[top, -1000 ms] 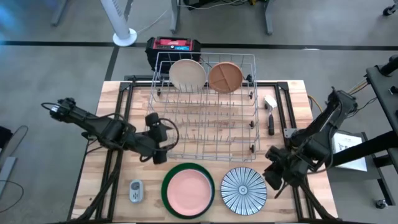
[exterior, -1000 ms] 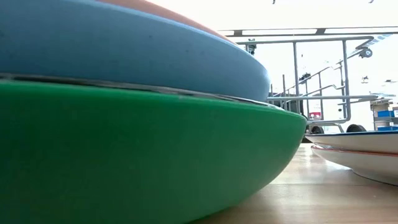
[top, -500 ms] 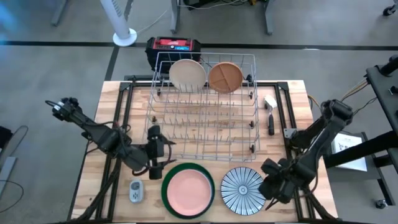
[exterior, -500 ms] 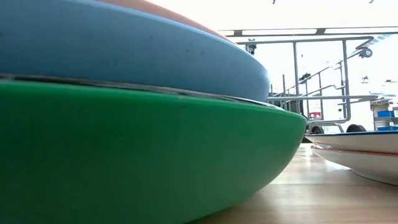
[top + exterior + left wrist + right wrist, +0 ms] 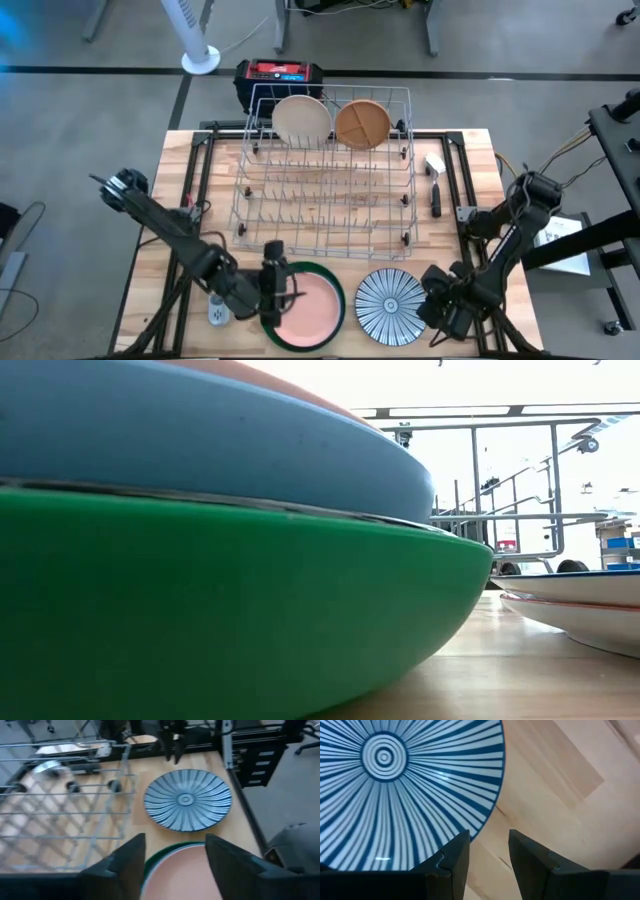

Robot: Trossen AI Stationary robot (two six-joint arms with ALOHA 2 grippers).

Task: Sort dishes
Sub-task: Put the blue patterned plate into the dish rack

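Note:
A pink plate (image 5: pixel 303 307) lies in a stack on a large green dish (image 5: pixel 271 322) near the table's front edge; the low view shows a blue plate (image 5: pixel 200 440) between them. To their right a blue-white striped plate (image 5: pixel 392 306) lies flat on the table. My left gripper (image 5: pixel 277 290) is part open, high above the stack's left rim, its fingers above the pink plate's edge (image 5: pixel 185 870). My right gripper (image 5: pixel 438 304) is open and points down at the striped plate's right rim (image 5: pixel 492 815). A cream plate (image 5: pixel 301 119) and a tan plate (image 5: pixel 362 123) stand on edge in the wire rack (image 5: pixel 325 185).
The wire rack fills the table's middle and far part. A small grey gadget (image 5: pixel 218 308) lies left of the green dish, close under my left arm. Dark-handled utensils (image 5: pixel 435 190) lie right of the rack. A red-and-black box (image 5: pixel 279 74) stands beyond the table's far edge.
My left gripper has gone from the rack's near left corner toward the table's near edge and right, staying high above the stack's left rim. My right gripper has come down and toward the near edge, tipping more steeply downward beside the striped plate's right rim. The dishes have stayed put.

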